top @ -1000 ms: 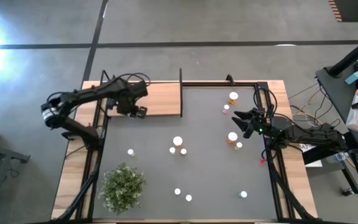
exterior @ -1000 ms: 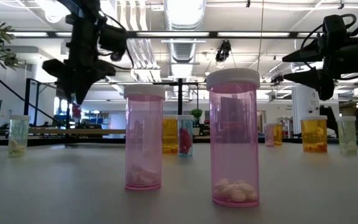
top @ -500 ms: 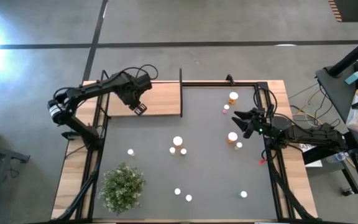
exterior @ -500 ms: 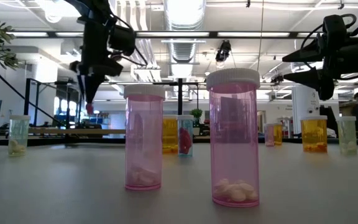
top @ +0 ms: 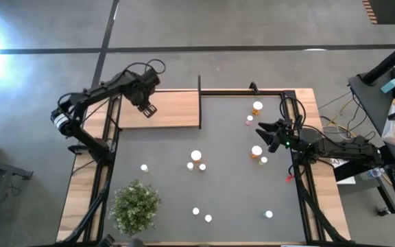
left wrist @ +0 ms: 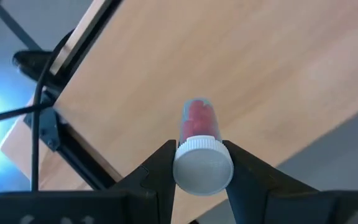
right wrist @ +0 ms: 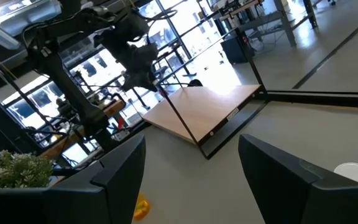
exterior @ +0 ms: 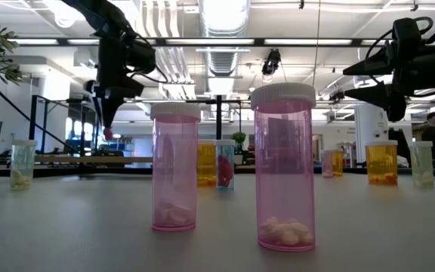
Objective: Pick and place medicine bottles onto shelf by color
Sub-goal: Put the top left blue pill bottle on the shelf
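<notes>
We see left tool [left wrist: 202, 163] clamped on small red bottle [left wrist: 198, 121] just under white cap [left wrist: 202, 166], held above light-wood shelf [top: 173, 110]. We judge bottle light, rigid, smooth plastic, slippery; grip near cap suits it. Right tool [top: 266, 132] waits, fingers apart, empty, near orange bottle [top: 256, 153] on matte grey table [top: 232, 185].

Bottles [top: 196, 156] scattered on grey table [top: 232, 192]
</notes>
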`<state>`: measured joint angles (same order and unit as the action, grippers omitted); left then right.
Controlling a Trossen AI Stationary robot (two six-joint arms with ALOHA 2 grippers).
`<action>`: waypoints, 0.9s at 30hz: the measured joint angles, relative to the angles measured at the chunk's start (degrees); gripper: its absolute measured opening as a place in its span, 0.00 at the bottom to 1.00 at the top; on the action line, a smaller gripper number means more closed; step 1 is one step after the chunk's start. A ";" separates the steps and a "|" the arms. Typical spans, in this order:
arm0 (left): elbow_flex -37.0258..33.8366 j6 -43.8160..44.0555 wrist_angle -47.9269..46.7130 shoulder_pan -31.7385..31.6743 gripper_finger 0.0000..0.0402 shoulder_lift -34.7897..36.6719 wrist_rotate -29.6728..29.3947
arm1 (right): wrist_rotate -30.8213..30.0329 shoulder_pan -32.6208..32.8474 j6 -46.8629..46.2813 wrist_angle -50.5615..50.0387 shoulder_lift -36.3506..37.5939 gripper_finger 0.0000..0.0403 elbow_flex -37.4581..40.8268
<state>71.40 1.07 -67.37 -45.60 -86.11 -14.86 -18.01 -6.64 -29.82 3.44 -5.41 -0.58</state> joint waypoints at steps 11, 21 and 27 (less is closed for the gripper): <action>-0.33 -0.53 2.63 -6.63 0.24 -0.02 1.08 | -0.01 -0.01 0.00 0.00 0.02 0.61 0.00; 1.33 -1.49 3.47 -10.95 0.24 -5.28 1.91 | -0.01 0.00 0.00 0.00 0.00 0.61 0.00; 1.86 -1.47 4.48 -13.48 0.24 -7.28 2.07 | -0.01 -0.01 0.00 0.00 0.00 0.61 0.00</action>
<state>73.25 -0.40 -62.89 -59.07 -93.38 -12.79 -18.02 -6.66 -29.82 3.44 -5.41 -0.58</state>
